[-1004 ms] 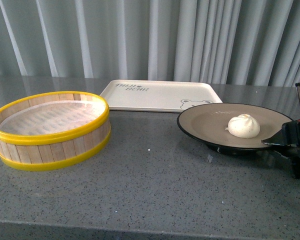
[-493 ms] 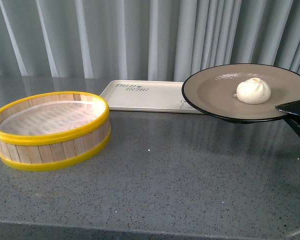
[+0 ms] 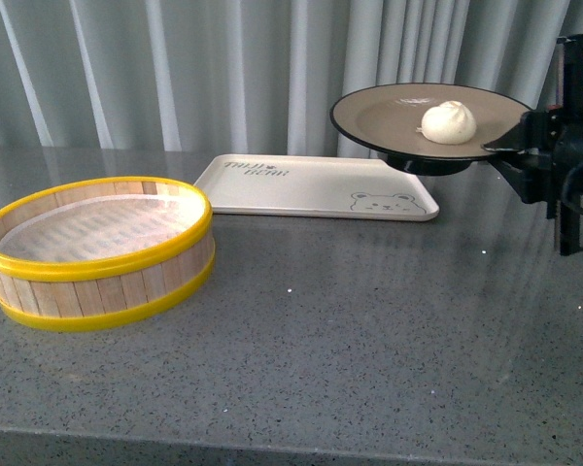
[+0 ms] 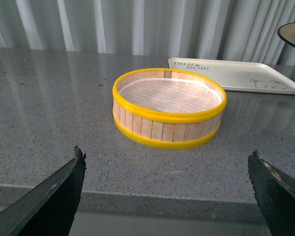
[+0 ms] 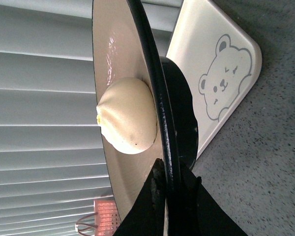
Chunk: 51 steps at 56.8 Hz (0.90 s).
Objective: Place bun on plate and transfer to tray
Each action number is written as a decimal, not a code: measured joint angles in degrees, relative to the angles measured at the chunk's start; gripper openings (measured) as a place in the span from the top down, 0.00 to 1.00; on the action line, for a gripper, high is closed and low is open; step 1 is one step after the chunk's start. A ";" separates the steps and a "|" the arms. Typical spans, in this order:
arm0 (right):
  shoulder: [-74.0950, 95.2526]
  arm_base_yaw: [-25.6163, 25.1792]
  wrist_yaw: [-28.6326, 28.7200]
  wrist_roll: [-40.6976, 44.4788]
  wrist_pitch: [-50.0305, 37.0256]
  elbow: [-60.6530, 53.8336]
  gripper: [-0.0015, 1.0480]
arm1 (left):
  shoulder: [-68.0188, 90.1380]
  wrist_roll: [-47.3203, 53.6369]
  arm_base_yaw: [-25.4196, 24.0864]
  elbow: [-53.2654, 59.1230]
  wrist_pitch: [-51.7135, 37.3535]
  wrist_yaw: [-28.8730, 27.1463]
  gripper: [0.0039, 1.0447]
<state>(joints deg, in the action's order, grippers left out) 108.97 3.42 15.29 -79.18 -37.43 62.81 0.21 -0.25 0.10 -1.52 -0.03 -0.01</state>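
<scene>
- A speckled grey stone counter [image 3: 350,330] is stretching out in front of a pale pleated curtain [image 3: 175,68].
- The flat rectangular cream-white tray [image 3: 301,186], with grey lettering at one corner and a bear face at another, is lying on the counter near the curtain.
- The round shallow plate [image 3: 384,118], matte grey-brown inside with a glossy black rim and underside, is hanging in the air by the tray's bear-face corner, not touching the tray.
- The small round cream-white steamed bun [image 3: 449,122], smooth-skinned with a pleated, twisted top, is sitting on the plate, off-centre toward the gripped edge.
- The right gripper [image 3: 500,146] is pinching the plate's rim, its black fingers [image 5: 147,211] closing on either side of the edge.
- The left gripper [image 4: 165,160] is gaping wide and gripping nothing.
- A round wooden steamer with yellow hoops [image 3: 97,282] is standing on the counter to the left of the tray, apart from it.
</scene>
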 joint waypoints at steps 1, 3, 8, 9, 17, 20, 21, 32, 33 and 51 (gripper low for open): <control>0.39 0.09 0.04 -0.02 0.33 0.63 0.97 | 0.00 0.00 0.00 0.00 0.00 0.00 0.06; 1.92 0.33 0.07 0.00 1.92 3.08 0.97 | 0.00 0.00 0.00 0.00 0.00 -0.02 0.06; 4.52 0.76 -0.15 -0.22 3.56 6.84 0.97 | 0.00 0.00 0.00 0.00 0.00 0.00 0.06; 5.27 0.83 -0.17 -0.31 4.04 7.76 0.97 | 0.00 0.00 0.00 0.00 0.00 0.00 0.06; 8.94 1.14 -0.24 -0.79 6.29 12.52 0.97 | 0.00 0.00 0.00 0.00 0.00 -0.02 0.06; 9.97 1.14 -0.15 -0.72 6.80 13.86 0.97 | 0.00 0.00 0.00 0.00 0.00 0.00 0.06; 10.21 1.14 -0.15 -0.70 6.95 14.14 0.97 | 0.00 0.00 0.00 0.00 0.00 -0.02 0.06; 13.35 1.05 -0.17 -0.46 9.68 18.73 0.97 | 0.00 0.00 0.00 0.00 0.00 0.00 0.06; 13.66 1.05 -0.22 -0.35 9.90 19.08 0.97 | 0.00 0.00 0.00 0.00 0.00 -0.02 0.06; 19.50 1.03 -0.44 0.04 13.07 24.00 0.97 | 0.00 0.00 0.00 0.00 0.00 0.00 0.06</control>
<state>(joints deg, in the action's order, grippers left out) 128.46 4.45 14.85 -79.13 -24.36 86.80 0.21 -0.25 0.10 -1.52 -0.03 -0.01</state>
